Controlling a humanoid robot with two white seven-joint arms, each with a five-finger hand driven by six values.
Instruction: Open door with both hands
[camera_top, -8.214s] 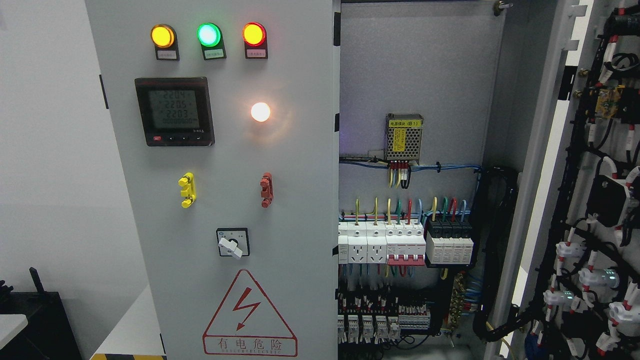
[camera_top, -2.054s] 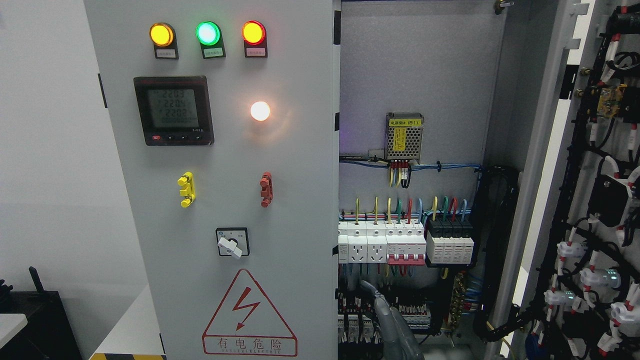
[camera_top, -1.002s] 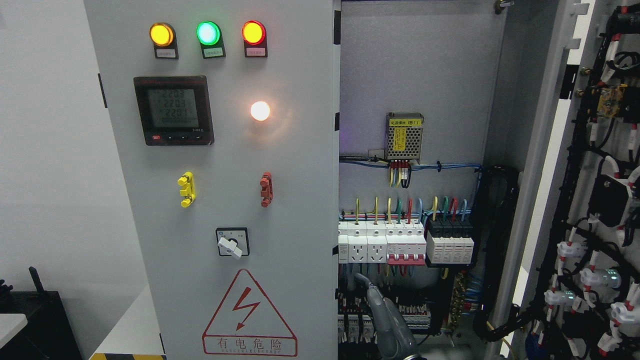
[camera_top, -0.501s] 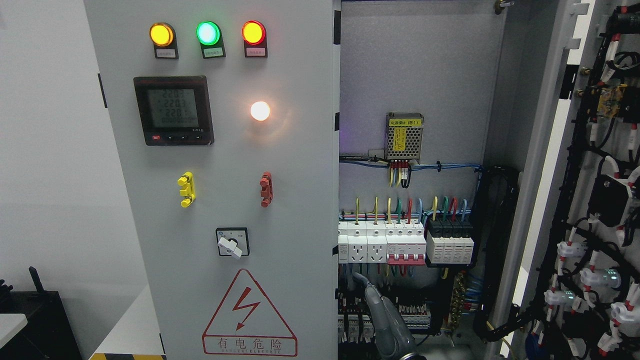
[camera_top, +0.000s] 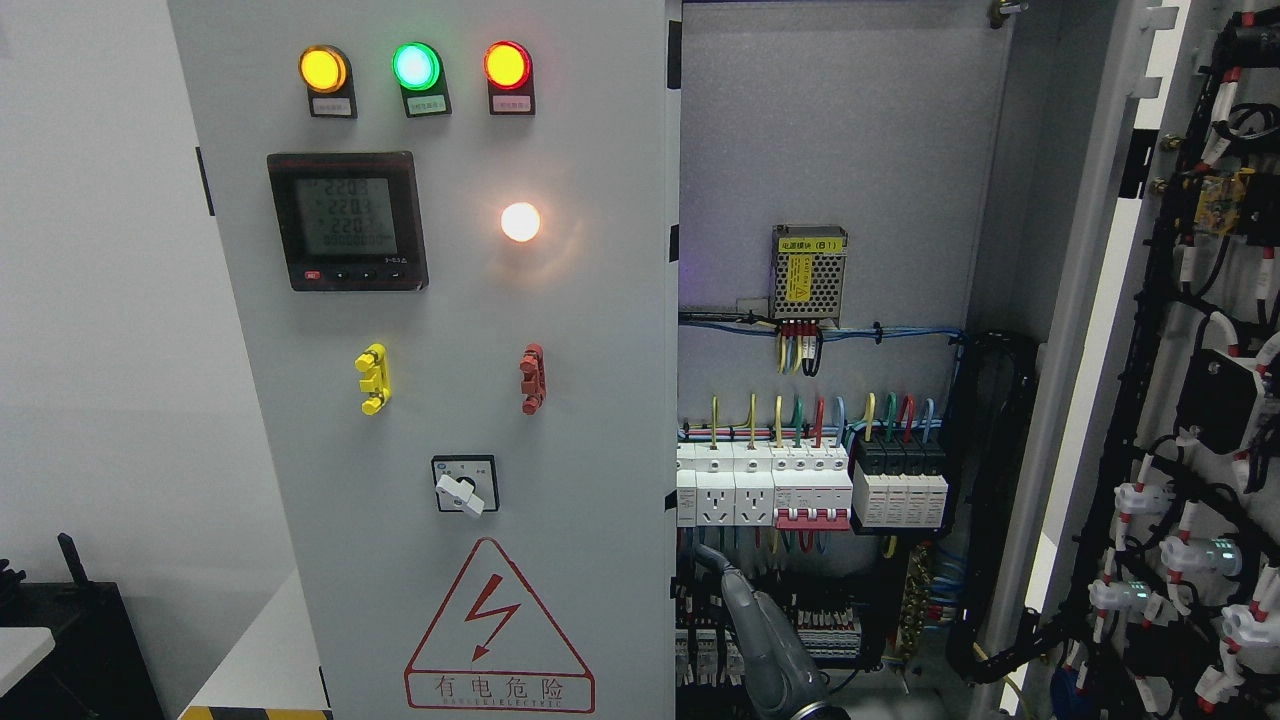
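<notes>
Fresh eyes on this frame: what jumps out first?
Three lit lamps, amber, green and red, across the top of the closed left door, with a red lightning warning triangle at its bottom. To the right the cabinet stands open, showing a row of breakers and coloured wires. A grey robot hand rises at the bottom edge.

Your readable marks, placed from hand low in open cabinet:

- Warning triangle sign, left of hand on closed door: red lightning bolt, beneath it "有电危险".
- Digital meter, far up-left: rows showed roughly "2203", "2203", "220…"; last digits unclear to you.
- Power supply, above hand: yellow label carried "(B1)"; remaining characters too small.
- Tags under three lamps: illegible.
- Selector switch plate: print unreadable.
</notes>
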